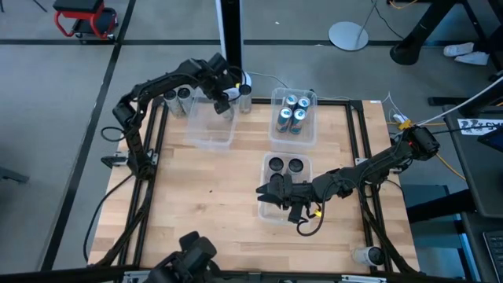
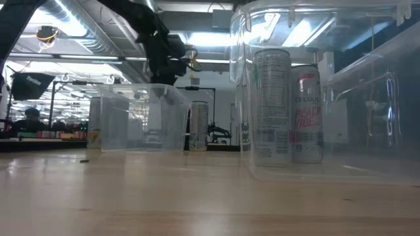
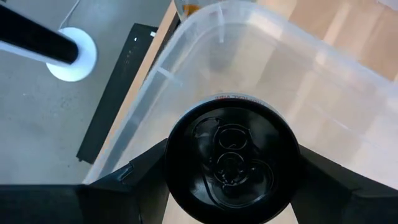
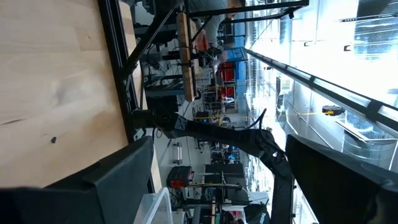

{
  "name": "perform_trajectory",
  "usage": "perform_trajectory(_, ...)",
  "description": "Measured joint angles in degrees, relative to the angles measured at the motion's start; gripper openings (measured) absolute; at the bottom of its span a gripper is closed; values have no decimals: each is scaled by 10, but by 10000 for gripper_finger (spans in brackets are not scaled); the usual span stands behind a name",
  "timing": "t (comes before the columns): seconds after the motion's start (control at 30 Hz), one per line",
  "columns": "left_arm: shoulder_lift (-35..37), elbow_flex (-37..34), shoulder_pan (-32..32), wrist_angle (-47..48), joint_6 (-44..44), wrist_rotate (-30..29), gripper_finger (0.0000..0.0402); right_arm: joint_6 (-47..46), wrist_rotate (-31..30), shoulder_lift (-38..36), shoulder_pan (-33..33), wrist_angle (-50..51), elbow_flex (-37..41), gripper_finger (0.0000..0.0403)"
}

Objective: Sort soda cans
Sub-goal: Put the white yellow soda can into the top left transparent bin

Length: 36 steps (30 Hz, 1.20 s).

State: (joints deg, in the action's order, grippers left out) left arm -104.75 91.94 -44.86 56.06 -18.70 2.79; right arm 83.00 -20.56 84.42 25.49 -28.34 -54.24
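My left gripper [image 1: 224, 103] is at the far left of the table, above a clear bin [image 1: 211, 130], shut on a black-topped soda can [image 3: 230, 163]. In the low view it hangs over that bin's rim [image 2: 141, 88]. My right gripper [image 1: 266, 195] stands open and level over the near centre bin [image 1: 284, 211], with nothing between its fingers [image 4: 118, 180]. Two dark-topped cans [image 1: 286, 165] stand upright at that bin's far end. Several blue-and-silver cans [image 1: 292, 114] stand in the far bin [image 1: 310, 134]. My left gripper pinches the can's upper wall [image 3: 177, 171] between its two fingers, one on each of two opposite sides just under the top rim. The fingers [image 3: 140, 183] come steeply from above. The can stands top up over the bin's inside; its lower end is hidden behind its own top.
Loose cans [image 1: 178, 99] stand on the table's far left edge, and one more [image 1: 245, 95] stands just beyond the left bin. Bare wood [image 1: 204, 196] lies at the near left. A black frame rail [image 1: 357, 149] runs along the table's right side.
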Motion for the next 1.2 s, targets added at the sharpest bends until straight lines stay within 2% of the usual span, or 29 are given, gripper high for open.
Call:
perform_trajectory(0.33,2,-25,-5,-34,-10,3,246,0,0,0,0,0,0,365)
perform_trajectory(0.53,-1,-28,-4,-41,1,-1,334,0,0,0,0,0,0,365)
perform_trajectory(0.67,-1,-28,-4,-47,4,-1,364,1,0,0,0,4,0,365)
perform_trajectory(0.9,15,-21,-3,-25,5,-1,371,1,0,0,0,6,0,365)
perform_trajectory(1.03,43,4,-3,16,10,-3,371,1,0,0,0,6,0,365)
perform_trajectory(1.2,95,36,-3,61,27,-33,372,1,0,0,0,6,0,365)
